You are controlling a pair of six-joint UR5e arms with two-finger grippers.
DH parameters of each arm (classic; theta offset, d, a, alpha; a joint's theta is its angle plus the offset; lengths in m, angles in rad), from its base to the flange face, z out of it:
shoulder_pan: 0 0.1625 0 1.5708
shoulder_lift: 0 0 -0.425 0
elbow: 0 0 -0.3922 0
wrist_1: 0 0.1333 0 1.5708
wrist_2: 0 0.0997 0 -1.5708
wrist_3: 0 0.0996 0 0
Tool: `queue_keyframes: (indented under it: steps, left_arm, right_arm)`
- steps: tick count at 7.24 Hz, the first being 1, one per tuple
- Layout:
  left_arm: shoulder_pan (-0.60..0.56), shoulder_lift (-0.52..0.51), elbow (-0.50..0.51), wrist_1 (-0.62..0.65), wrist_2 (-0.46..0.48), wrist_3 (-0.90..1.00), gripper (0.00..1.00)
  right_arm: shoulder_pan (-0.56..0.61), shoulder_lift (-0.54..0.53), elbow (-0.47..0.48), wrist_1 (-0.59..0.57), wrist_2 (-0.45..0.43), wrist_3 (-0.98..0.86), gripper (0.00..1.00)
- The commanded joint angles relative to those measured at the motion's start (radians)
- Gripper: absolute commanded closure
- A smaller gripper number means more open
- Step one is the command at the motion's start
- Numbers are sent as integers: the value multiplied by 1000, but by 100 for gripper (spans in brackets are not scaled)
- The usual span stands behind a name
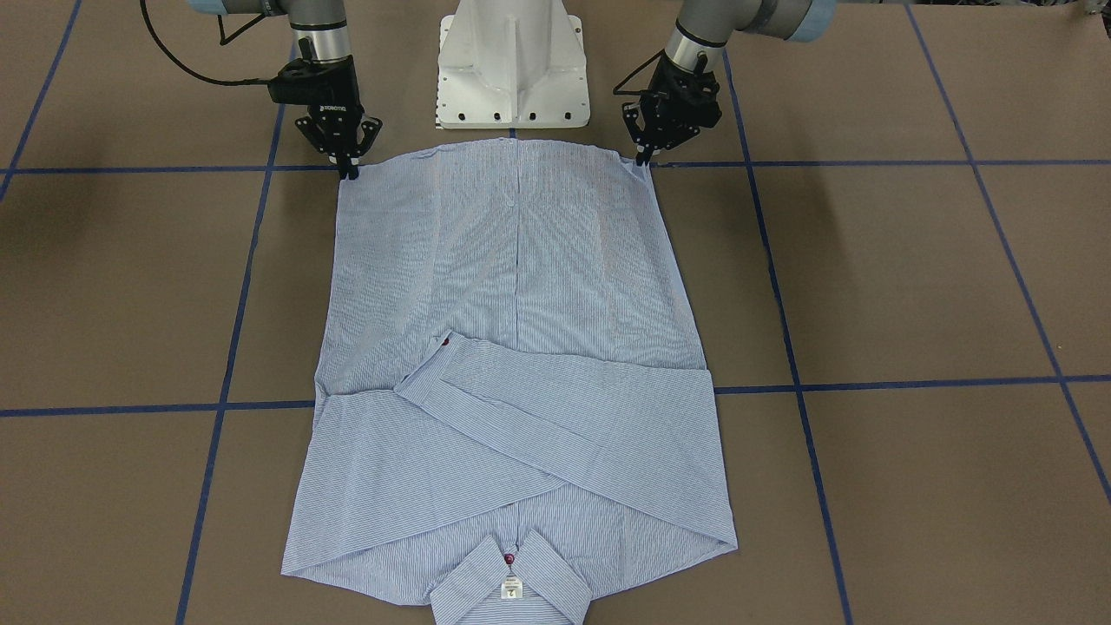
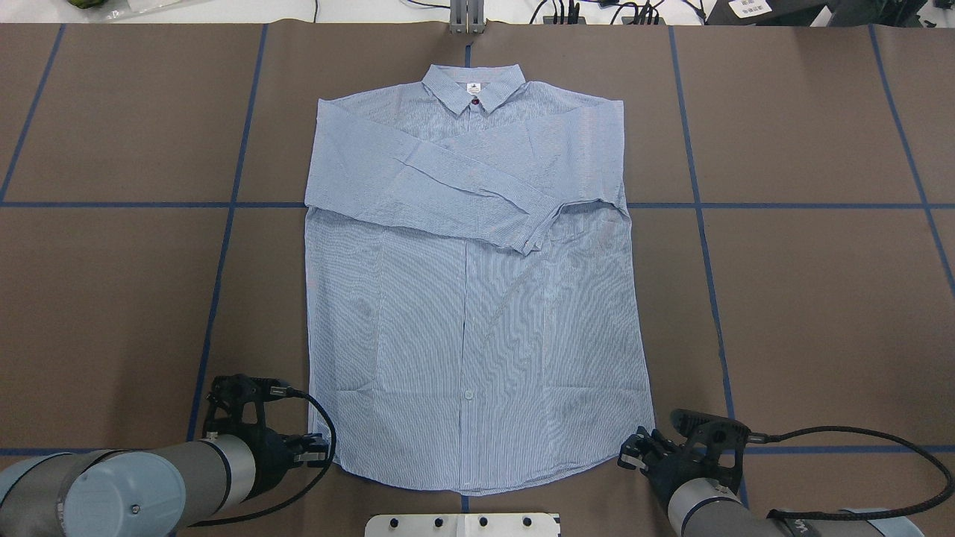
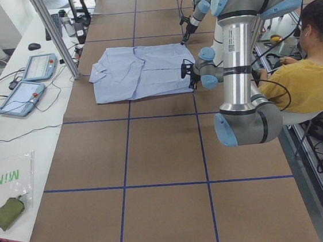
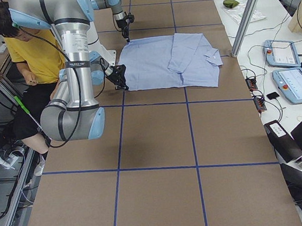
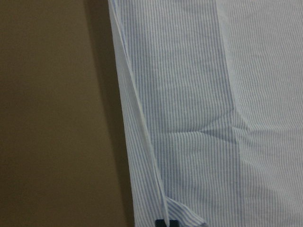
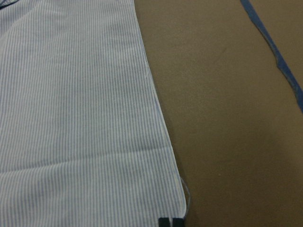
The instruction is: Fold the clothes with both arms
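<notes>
The light blue striped shirt (image 1: 521, 347) lies flat on the brown table, collar (image 1: 512, 582) away from the robot and both sleeves folded across the chest. It also shows in the overhead view (image 2: 470, 298). My left gripper (image 1: 644, 159) stands at the hem corner on its side, also seen from overhead (image 2: 322, 447). In the left wrist view its fingertips (image 5: 166, 222) are pressed together on the slightly raised shirt edge. My right gripper (image 1: 349, 169) stands at the other hem corner (image 2: 633, 452). In the right wrist view its fingertips (image 6: 170, 221) are together at the hem corner.
The white pedestal base (image 1: 512, 69) stands just behind the hem, between the arms. Blue tape lines (image 1: 868, 382) cross the table. An operator in yellow (image 3: 308, 82) sits behind the robot. Tablets (image 3: 29, 94) lie on the side bench.
</notes>
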Motion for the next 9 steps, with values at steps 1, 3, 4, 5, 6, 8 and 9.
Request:
queue_keyframes:
  steps: [1, 3, 4, 5, 6, 8, 9]
  left_arm:
    - [0, -1, -2, -2, 0, 0, 100]
    - [-3, 0, -84, 3, -13, 8, 100]
    - [-9, 13, -168, 9, -17, 17, 100]
    - [-15, 31, -274, 40, -72, 20, 100]
    - [-20, 30, -432, 174, -139, 20, 100]
    - [-108, -7, -692, 464, -311, 20, 100]
    - [-180, -85, -661, 510, -365, 24, 100]
  right_arm:
    - [7, -7, 21, -1, -1, 0, 100]
    - [12, -53, 163, -75, 2, 0, 100]
    - [12, -74, 314, -191, 59, 1, 100]
    - [11, -68, 481, -346, 99, 7, 100]
    - [14, -58, 650, -514, 176, 11, 100]
    - [108, 50, 699, -593, 266, 3, 100]
    - [168, 64, 690, -600, 297, -6, 100]
